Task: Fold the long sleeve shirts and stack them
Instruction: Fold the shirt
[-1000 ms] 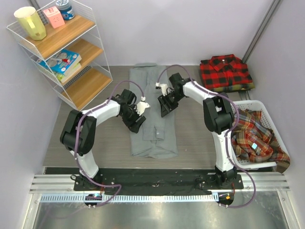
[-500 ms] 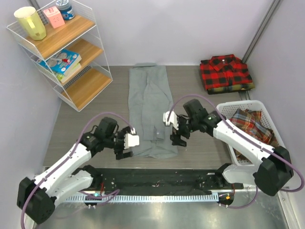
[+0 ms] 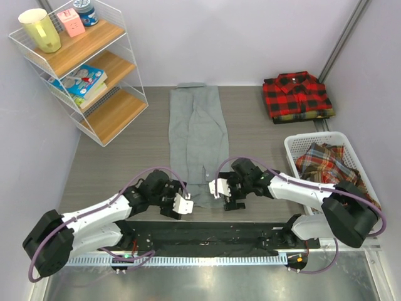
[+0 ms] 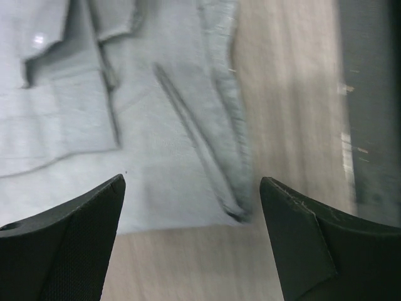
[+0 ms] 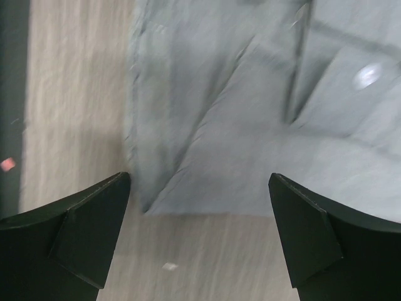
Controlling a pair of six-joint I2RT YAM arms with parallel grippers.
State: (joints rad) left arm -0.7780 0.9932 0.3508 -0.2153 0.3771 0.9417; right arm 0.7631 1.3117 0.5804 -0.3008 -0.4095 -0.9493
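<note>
top view only: grey shirt (image 3: 197,135) lies flat mid-table as a long narrow strip with lengthwise folds. red-and-black checked shirt (image 3: 296,94) sits folded at far right. plaid shirts (image 3: 329,169) are heaped in the white basket (image 3: 289,143). left gripper (image 3: 177,205) and right gripper (image 3: 227,194) are low at the grey shirt's near hem corners.

wrist views only: both fingers spread wide on each gripper, nothing between them. a creased hem corner lies below each, slightly blurred.
</note>
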